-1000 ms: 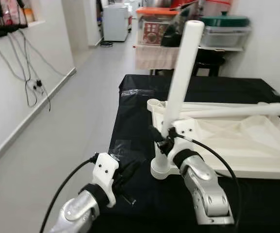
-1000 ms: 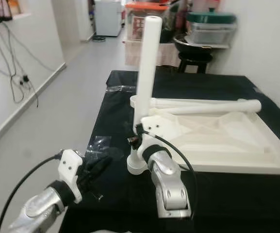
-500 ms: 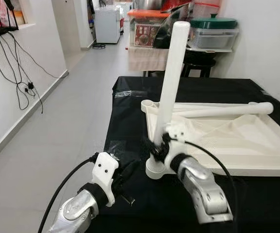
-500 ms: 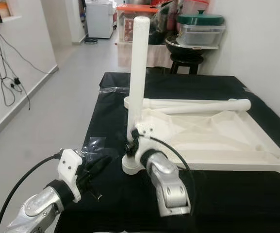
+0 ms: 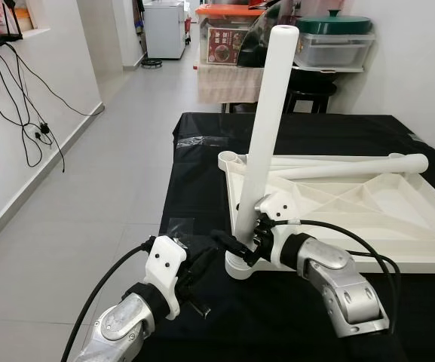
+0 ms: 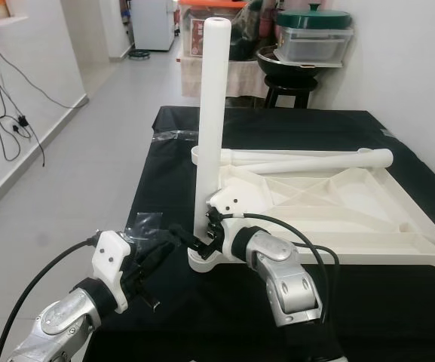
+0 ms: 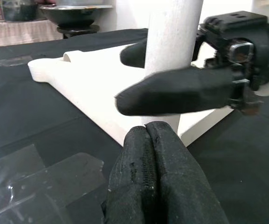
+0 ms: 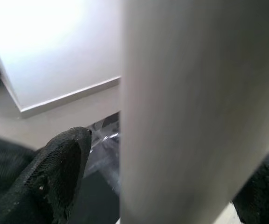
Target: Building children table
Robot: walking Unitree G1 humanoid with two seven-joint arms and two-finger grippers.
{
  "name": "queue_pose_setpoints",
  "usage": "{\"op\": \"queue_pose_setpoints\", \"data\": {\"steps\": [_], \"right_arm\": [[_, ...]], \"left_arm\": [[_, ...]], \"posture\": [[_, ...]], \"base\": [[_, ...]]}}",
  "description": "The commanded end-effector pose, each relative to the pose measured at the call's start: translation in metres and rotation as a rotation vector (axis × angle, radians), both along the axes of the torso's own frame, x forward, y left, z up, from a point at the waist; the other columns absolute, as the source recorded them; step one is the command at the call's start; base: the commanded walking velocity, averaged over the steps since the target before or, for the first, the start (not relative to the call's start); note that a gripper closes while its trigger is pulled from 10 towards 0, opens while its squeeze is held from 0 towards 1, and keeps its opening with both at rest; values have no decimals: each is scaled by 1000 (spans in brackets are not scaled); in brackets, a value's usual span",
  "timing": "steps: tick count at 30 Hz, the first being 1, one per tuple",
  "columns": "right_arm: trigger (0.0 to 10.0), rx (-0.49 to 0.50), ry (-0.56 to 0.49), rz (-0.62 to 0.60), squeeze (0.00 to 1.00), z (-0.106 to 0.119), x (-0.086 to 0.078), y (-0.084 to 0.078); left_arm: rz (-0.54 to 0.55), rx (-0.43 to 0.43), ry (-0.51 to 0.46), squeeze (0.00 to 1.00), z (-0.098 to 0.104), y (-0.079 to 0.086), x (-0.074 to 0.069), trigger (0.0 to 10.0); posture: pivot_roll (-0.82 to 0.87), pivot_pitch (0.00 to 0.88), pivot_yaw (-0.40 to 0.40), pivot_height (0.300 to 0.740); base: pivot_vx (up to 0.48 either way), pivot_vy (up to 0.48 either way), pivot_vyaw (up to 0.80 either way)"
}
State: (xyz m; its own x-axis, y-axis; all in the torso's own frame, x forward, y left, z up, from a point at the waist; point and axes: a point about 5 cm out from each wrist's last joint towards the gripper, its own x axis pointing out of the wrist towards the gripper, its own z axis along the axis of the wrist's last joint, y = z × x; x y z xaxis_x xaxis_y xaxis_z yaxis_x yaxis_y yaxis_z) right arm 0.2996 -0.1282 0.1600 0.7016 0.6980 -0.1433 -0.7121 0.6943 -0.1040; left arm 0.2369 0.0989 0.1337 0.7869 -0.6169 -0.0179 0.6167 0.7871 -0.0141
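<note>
An upturned white tabletop lies on the black-covered table. One white leg stands upright, slightly tilted, in its near-left corner socket. A second leg lies across the far side. My right gripper reaches in from the right at the base of the upright leg. It is open, with a finger on either side of the leg and a gap showing at one finger. My left gripper hovers just left of the socket, fingers pressed together and holding nothing.
Clear plastic wrapping lies on the cloth near my left gripper, and more at the table's far left. Open grey floor runs along the left. A stool and stacked containers stand beyond the table.
My right arm has swung around the leg's base, from reaching in from the front to reaching in from the right. The left gripper stays put. The camera has shifted a little.
</note>
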Motion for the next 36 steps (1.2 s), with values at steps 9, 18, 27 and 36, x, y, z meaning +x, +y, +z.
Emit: {"op": "queue_pose_setpoints", "data": {"steps": [9, 18, 27, 36], "right_arm": [[10000, -242, -55, -120, 0, -28, -49, -14], [10000, -464, -239, -157, 0, -30, -51, -14], [10000, -611, -565, -114, 0, -19, -43, 16], [10000, -577, -415, -47, 0, -35, -38, 23]], "left_arm": [[54, 280, -144, 0, 2, 8, 0, 10000], [38, 333, -171, 0, -1, 6, -1, 10000], [149, 129, -203, 0, 18, 13, 6, 10000], [137, 74, -199, 0, 18, 7, 6, 10000]], "posture": [[-22, 4, -36, 740], [-23, 0, -34, 740], [-13, 0, -39, 740], [-15, 0, -40, 740]], "base": [[0, 0, 0], [0, 0, 0], [0, 0, 0], [0, 0, 0]]}}
